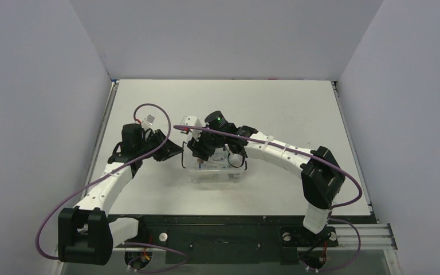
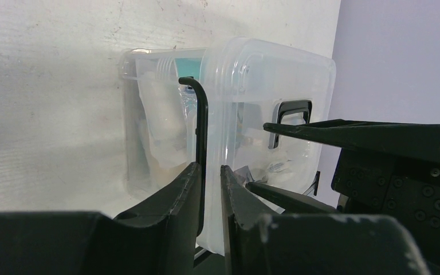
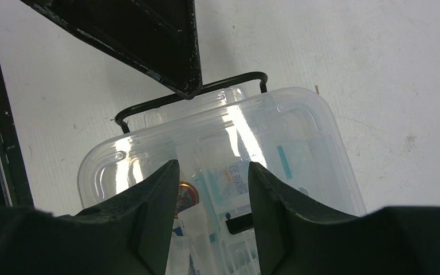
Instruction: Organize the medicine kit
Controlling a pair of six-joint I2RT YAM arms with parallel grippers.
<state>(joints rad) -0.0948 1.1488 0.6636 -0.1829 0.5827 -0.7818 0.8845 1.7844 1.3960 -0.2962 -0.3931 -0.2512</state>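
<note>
Left gripper (image 2: 209, 169) narrowly astride black clip (image 2: 202, 114) at medicine kit's (image 2: 246, 74) edge, seemingly loose.

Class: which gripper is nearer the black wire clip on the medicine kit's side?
Left. The left gripper straddles the clip; the right gripper sits over the lid, away from it.

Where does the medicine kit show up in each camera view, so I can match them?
Top external: medicine kit at mid-table, its upper part hidden.
Left wrist: centre frame, lying sideways in the picture.
Right wrist: lower centre, seen from above.
Shared landmark: black wire clip, clear in both wrist views, thin but visible from the top.
</note>
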